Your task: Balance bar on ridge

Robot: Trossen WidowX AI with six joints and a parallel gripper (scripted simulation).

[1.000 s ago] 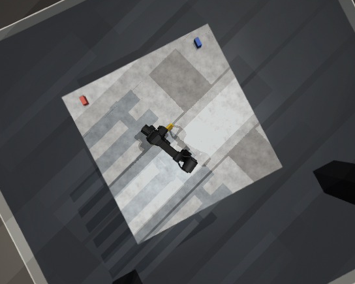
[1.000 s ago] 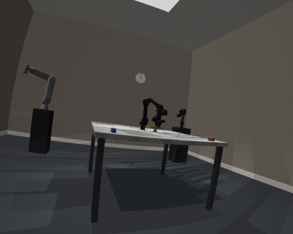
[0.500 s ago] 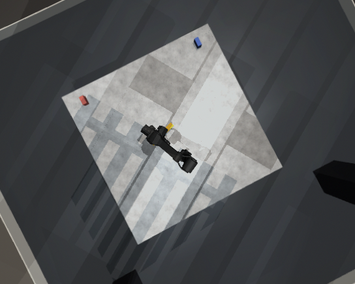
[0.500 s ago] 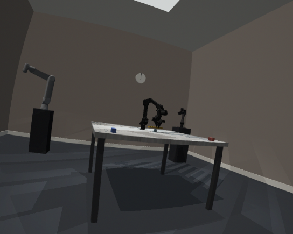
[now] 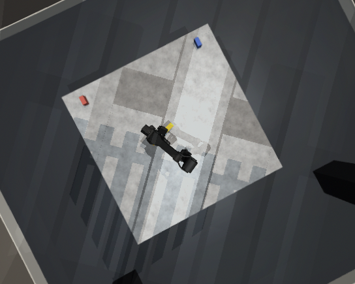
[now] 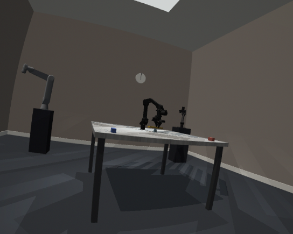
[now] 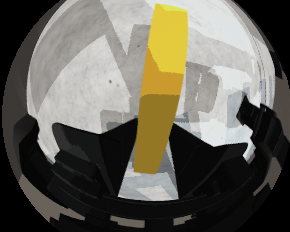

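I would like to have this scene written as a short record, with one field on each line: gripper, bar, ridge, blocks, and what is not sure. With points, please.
gripper: the gripper (image 6: 159,126) (image 7: 154,124), shut on the bar
bar: yellow bar (image 5: 169,126) (image 6: 151,127) (image 7: 162,85), held above the table (image 5: 197,95) (image 6: 162,138)
ridge: small grey ridge (image 6: 155,130), below the bar in the exterior view
blocks: blue block (image 5: 198,42) (image 6: 113,130) and red block (image 5: 83,100) (image 6: 211,139), near different table corners
not sure: whether bar and ridge touch
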